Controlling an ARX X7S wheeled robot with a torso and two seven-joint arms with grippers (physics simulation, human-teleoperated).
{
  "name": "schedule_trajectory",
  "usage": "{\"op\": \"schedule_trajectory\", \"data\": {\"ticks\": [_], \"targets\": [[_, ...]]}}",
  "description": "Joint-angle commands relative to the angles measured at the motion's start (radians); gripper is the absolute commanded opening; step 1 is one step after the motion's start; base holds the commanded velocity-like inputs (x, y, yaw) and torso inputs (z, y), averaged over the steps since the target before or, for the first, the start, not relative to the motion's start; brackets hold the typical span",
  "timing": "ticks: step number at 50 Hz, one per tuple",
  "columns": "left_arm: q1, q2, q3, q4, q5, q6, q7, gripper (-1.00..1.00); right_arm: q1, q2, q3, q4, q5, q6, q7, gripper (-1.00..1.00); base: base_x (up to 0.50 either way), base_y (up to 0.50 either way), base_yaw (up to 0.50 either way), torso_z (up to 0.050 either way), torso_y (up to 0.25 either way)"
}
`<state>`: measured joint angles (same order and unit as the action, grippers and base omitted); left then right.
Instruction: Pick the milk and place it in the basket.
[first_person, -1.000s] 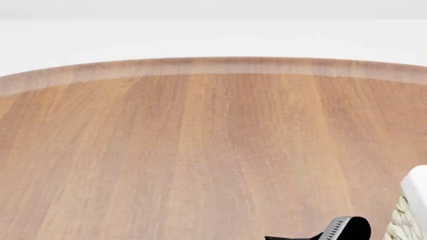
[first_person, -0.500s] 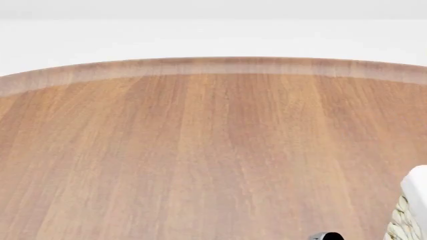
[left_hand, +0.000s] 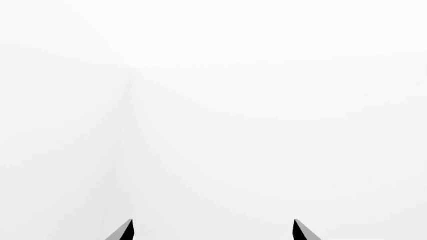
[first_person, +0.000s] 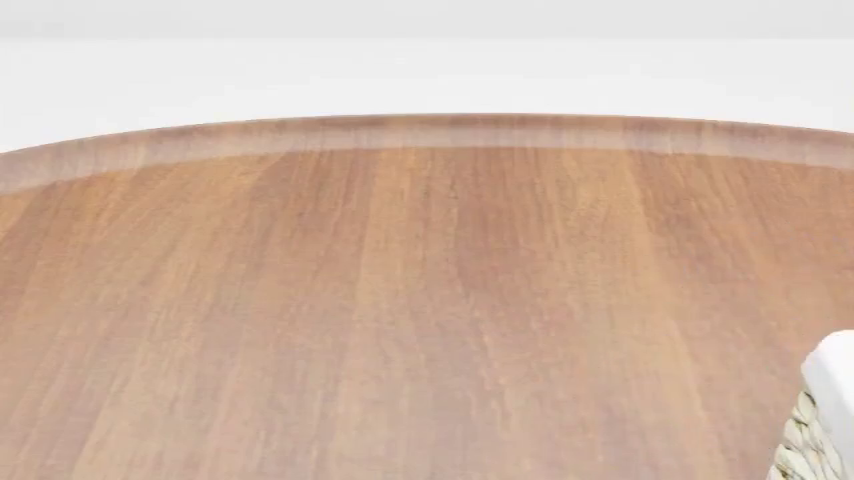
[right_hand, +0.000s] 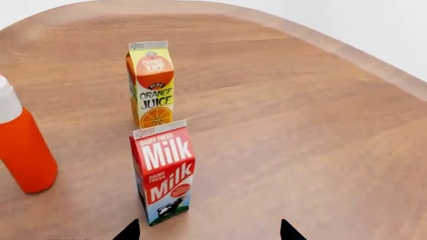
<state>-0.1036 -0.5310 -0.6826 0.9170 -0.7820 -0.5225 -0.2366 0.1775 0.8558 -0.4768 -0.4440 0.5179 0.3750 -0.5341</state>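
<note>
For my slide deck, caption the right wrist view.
Open right gripper faces upright milk on the table, orange juice carton behind it.

A wooden table fills most of the head view. Its top is warm reddish-brown with straight grain running away from the camera, and its far edge curves in a paler, rounded band. The right wrist view shows the same brown top with the same pale curved rim. Behind the table stands a plain white wall, evenly lit, with a slightly greyer strip along the top. The left wrist view shows only white surfaces; a faint vertical seam may be a corner where two walls meet. The light is soft and even.
</note>
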Motion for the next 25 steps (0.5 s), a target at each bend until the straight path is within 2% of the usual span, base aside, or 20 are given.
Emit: {"op": "schedule_trajectory", "data": {"ticks": [1,17,25], "targets": [[0.003,0.016,-0.019,-0.003,0.024,0.009,0.019,1.00,0.031,-0.039,-0.022,0.002,-0.045,0.009,-0.049,1.00,0.00,0.00,0.00,0.000,0.000],[0.011,0.017,-0.016,-0.005,0.027,0.017,0.019,1.00,0.100,-0.081,-0.046,0.001,-0.053,0.020,-0.070,1.00,0.00,0.00,0.00,0.000,0.000],[0.018,0.017,-0.020,-0.006,0.027,0.023,0.020,1.00,0.063,-0.066,-0.007,-0.035,-0.030,-0.042,-0.059,1.00,0.00,0.00,0.00,0.000,0.000]]}}
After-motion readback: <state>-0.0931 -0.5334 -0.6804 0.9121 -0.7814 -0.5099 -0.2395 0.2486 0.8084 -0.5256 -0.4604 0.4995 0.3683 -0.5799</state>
